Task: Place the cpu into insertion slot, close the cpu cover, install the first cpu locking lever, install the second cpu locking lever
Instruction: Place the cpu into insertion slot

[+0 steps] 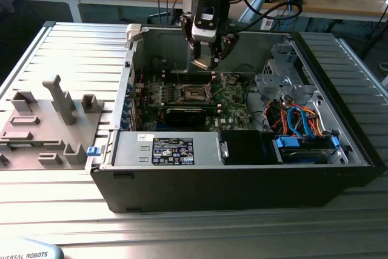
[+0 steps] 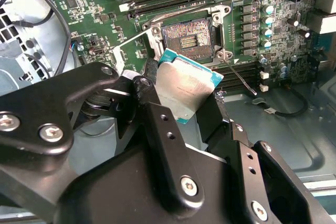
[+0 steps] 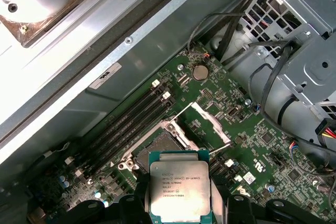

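**Exterior view.** The pincer (image 1: 209, 60) hangs inside the open computer case (image 1: 242, 180), which lies on the ribbed counter (image 1: 73, 47). It is above the insertion slot (image 1: 193, 93) and clear of it. The green circuit board (image 1: 233, 110) spreads around the slot.

**Second wrist view.** The pincer is clenched on the cpu (image 2: 184, 90), with one black finger (image 2: 157, 124) against each of two opposite edges and the silvery top exposed between them. The insertion slot lies just beyond the cpu's free edge, bare and unoccupied, its contact field showing. The cpu cover (image 2: 137, 45) stands swung open at one side of the slot. A thin locking lever (image 2: 239, 80) juts out released at the opposite side. Chip and slot are apart, with nothing between them.

**First wrist view.** The cpu's flat face is turned to this camera. The slot's dark recess shows directly past the cpu's leading edge, so the slot lies straight ahead of the pincer's tips. The chip's square outline sits at a large angle to the slot's border, though how much of that angle is real cannot be told. The cover is raised beside the slot. By this judgement the placing step is in hand, with the cover and both levers not yet closed.
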